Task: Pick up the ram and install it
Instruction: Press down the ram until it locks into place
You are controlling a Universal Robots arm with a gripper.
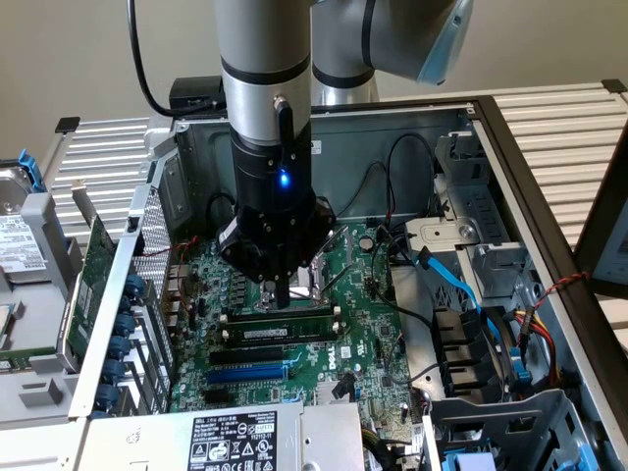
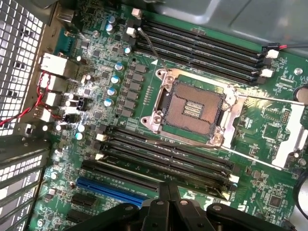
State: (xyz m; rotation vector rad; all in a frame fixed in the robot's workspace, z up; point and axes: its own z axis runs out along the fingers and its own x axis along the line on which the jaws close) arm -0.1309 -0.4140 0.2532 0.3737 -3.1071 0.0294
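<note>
exterior view: one robot arm (image 1: 263,59) reaches down into one open computer case (image 1: 510,147), and one gripper (image 1: 279,294) hangs over the green motherboard (image 1: 353,324). its fingers are clenched together, tips just above or touching the top edge of the ram (image 1: 285,332); contact is hard to make out. one ram stick lies lengthwise in a slot near the middle of the board, a small white label on its side, and its whole side is in view below the gripper. nearer the camera lie one long black slot (image 1: 250,353) and one blue slot (image 1: 245,374). one green expansion card (image 1: 93,265) stands outside the case on the exterior view's left, its lower end cut off by metal parts. blue cables (image 1: 461,285) run on the exterior view's right. a labelled grey box (image 1: 231,437) is cut off by the near edge.

in the wrist view one processor socket (image 2: 192,109) sits in the middle of the board, with four memory slots (image 2: 202,48) on one side and about four more (image 2: 163,154) on the other; the gripper's black body (image 2: 163,211) hides their closest part. one blue slot (image 2: 110,190) and a red wire (image 2: 29,113) show too.
</note>
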